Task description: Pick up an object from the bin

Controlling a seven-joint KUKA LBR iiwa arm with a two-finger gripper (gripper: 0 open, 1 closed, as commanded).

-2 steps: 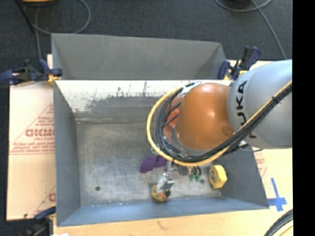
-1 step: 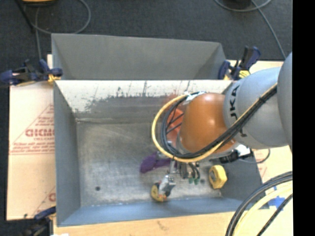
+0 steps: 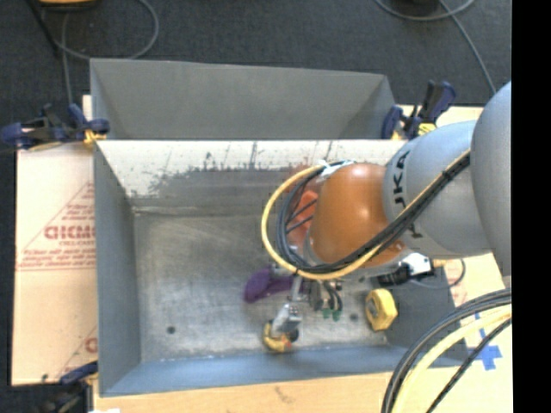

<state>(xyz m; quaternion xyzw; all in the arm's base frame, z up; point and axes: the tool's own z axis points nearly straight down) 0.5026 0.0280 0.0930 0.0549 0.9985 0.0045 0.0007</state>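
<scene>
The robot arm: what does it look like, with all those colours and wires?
The arm is thick, rounded and silver-grey, with black letters on its side. An orange dome-shaped cover sits at its wrist, ringed by a yellow cable and black cables. Its gripper is small and metallic.

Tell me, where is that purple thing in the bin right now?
In the camera view the purple thing lies on the bin floor near its middle, just left of the gripper and above a small yellow piece by the near wall.
</scene>
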